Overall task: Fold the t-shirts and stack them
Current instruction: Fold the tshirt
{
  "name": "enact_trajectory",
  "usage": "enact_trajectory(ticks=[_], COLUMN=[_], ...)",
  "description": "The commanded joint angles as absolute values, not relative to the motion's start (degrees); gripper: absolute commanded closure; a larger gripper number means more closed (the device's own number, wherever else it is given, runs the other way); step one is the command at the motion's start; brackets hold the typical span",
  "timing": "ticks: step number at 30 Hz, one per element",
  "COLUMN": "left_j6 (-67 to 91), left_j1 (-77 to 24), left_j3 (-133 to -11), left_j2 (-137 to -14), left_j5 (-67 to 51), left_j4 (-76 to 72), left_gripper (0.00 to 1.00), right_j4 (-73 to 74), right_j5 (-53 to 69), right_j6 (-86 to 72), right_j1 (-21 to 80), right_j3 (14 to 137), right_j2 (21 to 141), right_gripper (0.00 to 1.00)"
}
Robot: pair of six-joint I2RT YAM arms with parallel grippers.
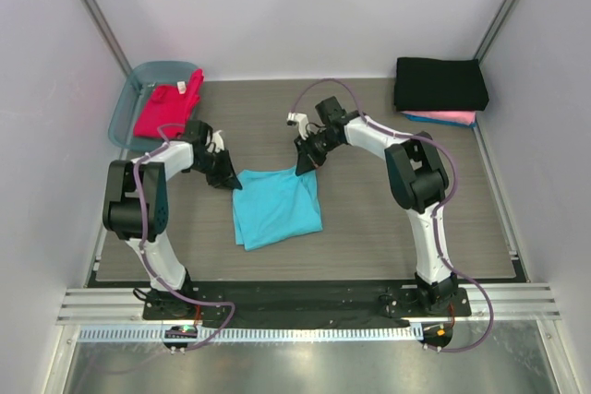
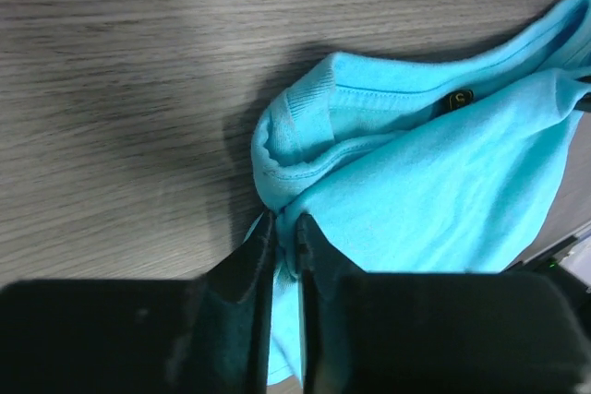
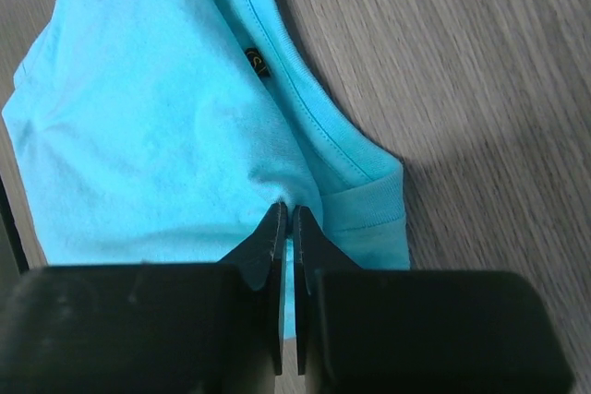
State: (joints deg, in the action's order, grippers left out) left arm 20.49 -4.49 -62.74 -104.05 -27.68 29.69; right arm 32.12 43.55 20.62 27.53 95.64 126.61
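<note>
The turquoise t-shirt (image 1: pixel 275 208) lies partly folded on the wooden table, its dark neck label (image 2: pixel 459 98) showing. My left gripper (image 1: pixel 228 176) is shut on the shirt's far left corner (image 2: pixel 285 228). My right gripper (image 1: pixel 303 165) is shut on the far right corner (image 3: pixel 286 219), near the collar (image 3: pixel 305 99). A red-magenta t-shirt (image 1: pixel 167 108) lies in the tub at the far left. A folded black t-shirt (image 1: pixel 440 84) sits on a pink one (image 1: pixel 450 118) at the far right.
The translucent blue-grey tub (image 1: pixel 132 96) stands at the far left corner. The table (image 1: pixel 388 237) is walled by white panels on three sides. The arm bases sit on a rail (image 1: pixel 305 304) at the near edge.
</note>
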Motion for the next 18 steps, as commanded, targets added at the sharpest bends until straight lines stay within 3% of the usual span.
enact_trajectory(ticks=[1, 3, 18], left_j6=[18.8, 18.5, 18.0], left_j1=[-4.7, -4.7, -5.0], left_j3=[-64.1, -64.2, -65.3], left_j2=[-100.6, -99.4, -94.5], left_j5=[-29.0, -29.6, -33.1], left_j4=[30.3, 30.4, 31.1], left_gripper=[0.90, 1.00, 1.00], right_j4=[31.9, 31.8, 32.1], right_j5=[43.3, 43.1, 42.6], right_j6=[21.7, 22.1, 20.3], right_j1=[27.9, 27.9, 27.9], right_j3=[94.9, 93.9, 79.5], right_j2=[122.0, 119.7, 101.1], right_gripper=[0.97, 0.99, 0.99])
